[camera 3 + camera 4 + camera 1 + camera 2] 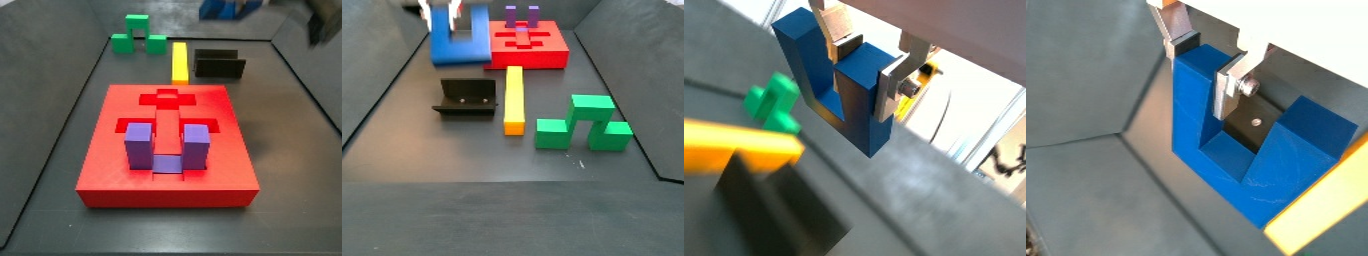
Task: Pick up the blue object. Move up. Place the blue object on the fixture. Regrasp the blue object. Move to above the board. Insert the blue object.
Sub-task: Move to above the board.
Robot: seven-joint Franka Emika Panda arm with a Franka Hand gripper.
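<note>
Your gripper pinches one thick prong of the dark blue U-shaped matte plastic block, silver fingers pressed against it. In a side view the block hangs at upper left, beside the large flat red board.

The blue object, a dark blue U-shaped block, hangs off the table with one thick prong clamped between the fingers of the gripper. The black fixture sits below the fingers, empty. The red board lies just beside them, recesses up.
</note>
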